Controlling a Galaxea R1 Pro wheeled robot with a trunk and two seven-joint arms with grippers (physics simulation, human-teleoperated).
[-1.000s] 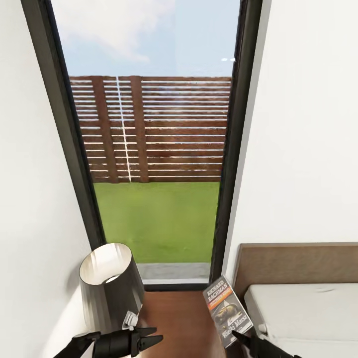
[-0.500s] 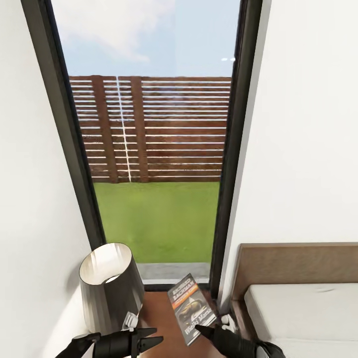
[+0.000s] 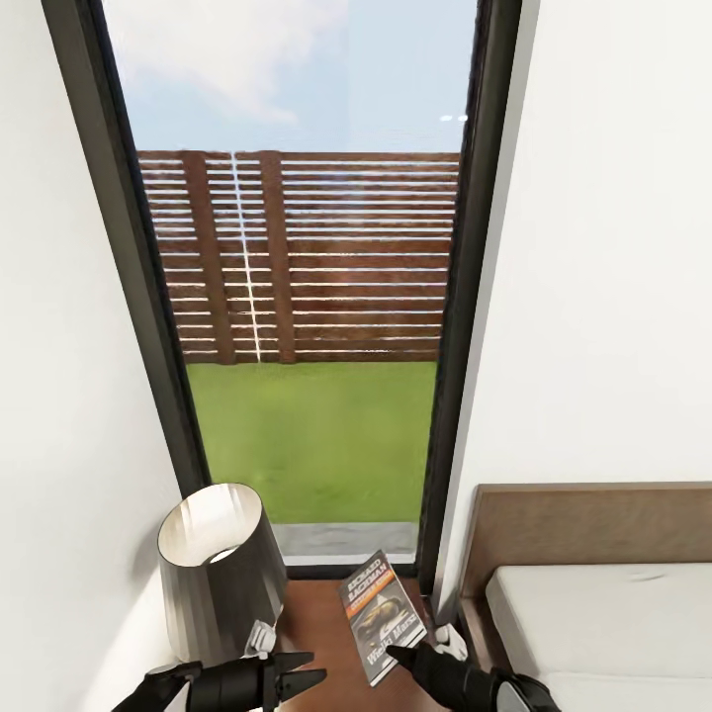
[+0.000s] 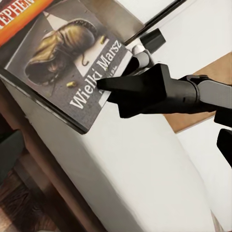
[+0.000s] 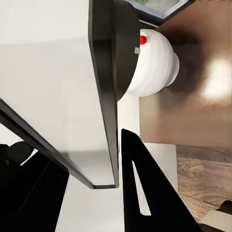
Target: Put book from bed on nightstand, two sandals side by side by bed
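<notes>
1. Right gripper [image 3: 400, 655] is pinched on the book [image 3: 381, 615] at its near bottom corner, fingers closed on the cover.
2. The book sits over the nightstand [image 3: 321, 623], cover up and tilted; can't tell if it's resting flat.
3. Left gripper [image 3: 314, 668] hangs over the nightstand's near edge, jaws wide open, nothing in them.
4. A lamp [image 3: 220, 569] stands on the nightstand, left of the book.
5. The bed [image 3: 603, 613] is just right of the nightstand.

Left pincer [image 3: 314, 675] hangs low with fingers apart; right pincer [image 3: 396, 653] is clamped shut.
</notes>
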